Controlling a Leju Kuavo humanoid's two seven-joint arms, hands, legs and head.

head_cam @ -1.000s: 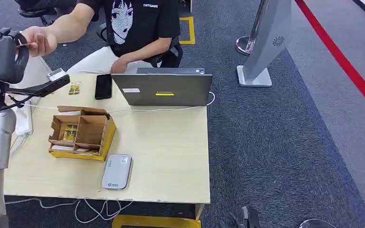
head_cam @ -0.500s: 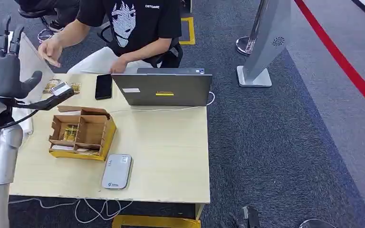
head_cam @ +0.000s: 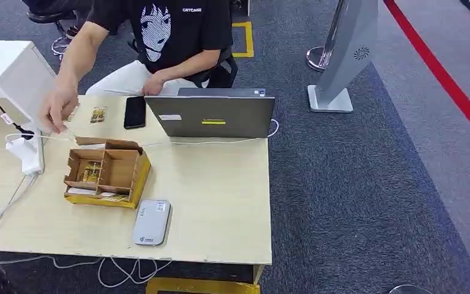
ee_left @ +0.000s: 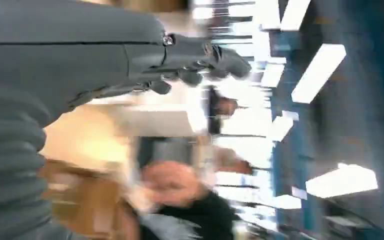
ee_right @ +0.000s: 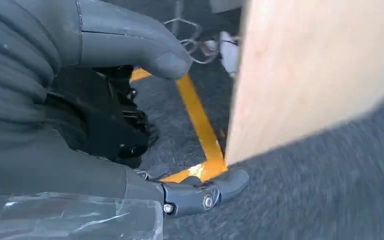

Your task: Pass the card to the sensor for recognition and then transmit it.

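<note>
Head view first: the card point(head_cam: 98, 114) sits flat on the far left part of the table point(head_cam: 220, 202), just left of the black phone point(head_cam: 134, 112). More yellowish cards are tucked into a left compartment of the cardboard box point(head_cam: 106, 177), which stands left of the table's middle. The grey sensor point(head_cam: 151, 222) lies flat near the front edge, just near-right of the box and apart from the card.

A person's hand point(head_cam: 58, 113) reaches down to the table left of the card, right by the far left corner of the box. Can't tell if it's got anything pinched in it. The person sits behind the table at the far side, with the laptop point(head_cam: 214, 115) in front of them, lid facing the robot. A white power strip point(head_cam: 27, 153) lies at the left edge with its cable running off.

The left wrist view is super blurry, but the left hand point(ee_left: 145, 60) has its fingers point(ee_left: 200, 52) stretched out straight and nothing in them. In the right wrist view, the right hand point(ee_right: 115, 130) hangs beside a light wooden panel, over dark carpet with yellow tape point(ee_right: 197, 115). Its thumb and fingers are spread apart, holding nothing.
</note>
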